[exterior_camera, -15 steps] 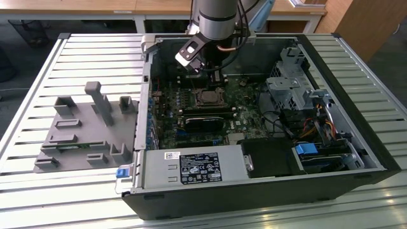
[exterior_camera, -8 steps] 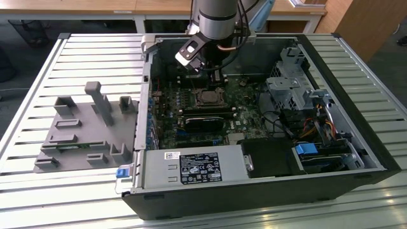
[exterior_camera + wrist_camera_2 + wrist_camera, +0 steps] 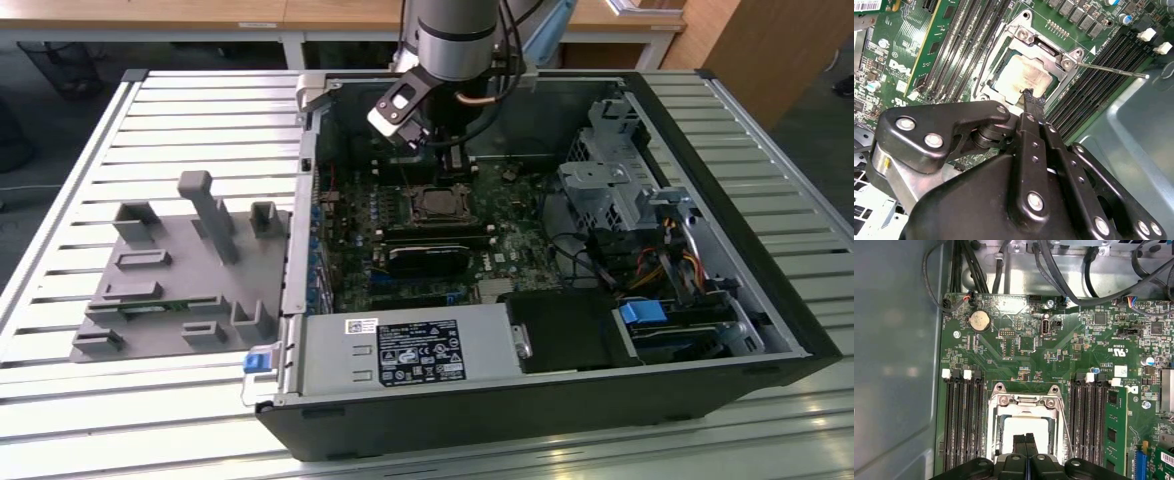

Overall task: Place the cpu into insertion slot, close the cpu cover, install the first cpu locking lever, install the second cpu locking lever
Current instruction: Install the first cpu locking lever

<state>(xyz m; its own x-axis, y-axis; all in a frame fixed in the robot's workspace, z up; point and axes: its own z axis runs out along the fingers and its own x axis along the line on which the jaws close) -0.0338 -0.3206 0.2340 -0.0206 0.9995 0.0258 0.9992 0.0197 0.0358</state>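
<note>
Open room above the cpu cover [image 3: 1024, 401]; memory slots [image 3: 964, 420] on both flanks, locking lever [image 3: 1114, 69] alongside, cables [image 3: 971, 265] beyond.

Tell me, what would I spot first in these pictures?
A big robot arm reaches down into an open computer case. Its black jaws, shut together, hang close over the silver cpu inside. A grey plastic stand sits beside the case, at the exterior view's left.

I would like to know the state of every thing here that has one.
cpu: in place, framed by the cover's window.
cpu cover: down flat over the cpu.
locking lever: sticking out free, apparently unlatched.
gripper: shut, holding nothing, tips at the cpu's edge.
computer case: open, lying on its side.
</note>
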